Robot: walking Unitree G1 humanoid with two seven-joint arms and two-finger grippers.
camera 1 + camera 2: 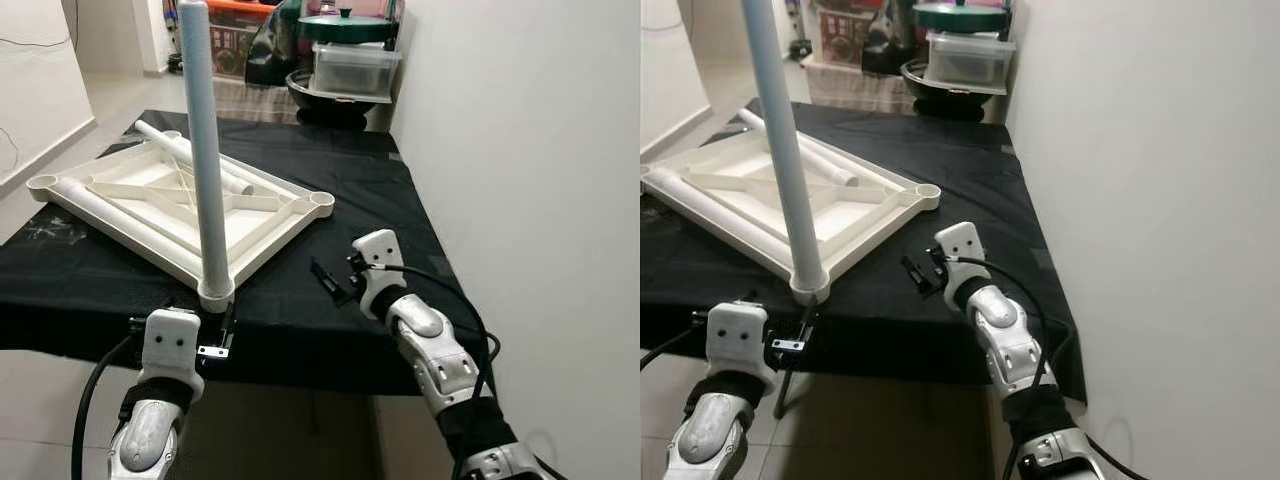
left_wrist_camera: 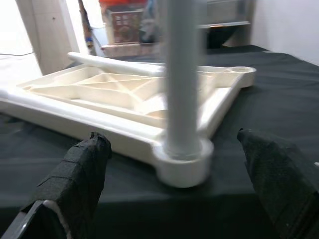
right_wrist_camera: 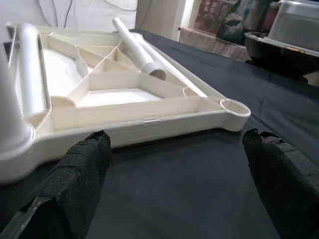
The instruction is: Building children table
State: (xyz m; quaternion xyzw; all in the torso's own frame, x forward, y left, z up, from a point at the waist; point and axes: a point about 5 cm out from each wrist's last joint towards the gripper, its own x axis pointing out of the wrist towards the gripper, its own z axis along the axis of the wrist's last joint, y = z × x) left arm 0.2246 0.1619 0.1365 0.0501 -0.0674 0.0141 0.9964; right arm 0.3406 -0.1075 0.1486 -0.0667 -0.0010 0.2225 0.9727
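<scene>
A cream-white children's tabletop [image 1: 262, 235] lies upside down on a black-covered table [image 1: 400, 210]. One grey-white leg [image 1: 205, 170] stands upright in the near corner socket [image 1: 216, 292]. Two loose legs lie on the tabletop, one along its left edge [image 1: 110, 220] and one across its far side [image 1: 190, 155]. My left gripper [image 1: 180, 318] is at the table's front edge just before that socket, open, with a finger [image 2: 84, 169] on either side and touching nothing. My right gripper [image 1: 335, 278] hovers open over the cloth to the right of the tabletop, facing the empty right corner socket [image 3: 234, 107].
A white wall [image 1: 520, 150] runs close along the table's right side. At the far end stand a clear plastic box [image 1: 355, 68] and a dark bowl [image 1: 320, 95]. Tiled floor [image 1: 110, 100] lies to the left. Bare cloth stretches right of the tabletop.
</scene>
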